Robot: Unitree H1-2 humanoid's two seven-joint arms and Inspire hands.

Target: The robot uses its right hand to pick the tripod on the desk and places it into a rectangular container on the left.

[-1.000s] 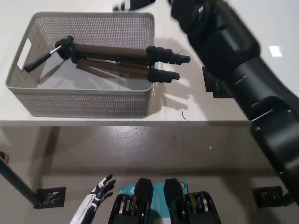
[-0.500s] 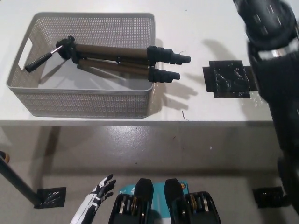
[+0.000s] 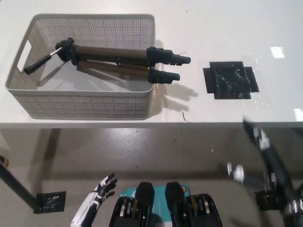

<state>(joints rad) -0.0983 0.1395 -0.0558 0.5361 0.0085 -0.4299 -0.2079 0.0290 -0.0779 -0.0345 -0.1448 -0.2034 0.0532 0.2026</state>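
The brown and black tripod (image 3: 113, 61) lies folded in the grey mesh rectangular container (image 3: 85, 106) on the left of the white desk (image 3: 213, 28). Its head and handle point to the container's left end, and its black feet stick out over the right rim. My black right hand (image 3: 264, 150) is a blurred streak below the desk's front edge at the lower right, well away from the tripod, and I cannot tell its state. My white left hand (image 3: 100, 193) rests low at the lower left, open and holding nothing.
A black square patch (image 3: 231, 80) is taped flat on the desk to the right of the container. Below the desk's front edge is grey floor, with black base plates at the lower left (image 3: 49, 201) and lower right (image 3: 267, 198).
My right arm has swung from above the desk's right side down to below the front edge at the lower right. The tripod and container have stayed put.
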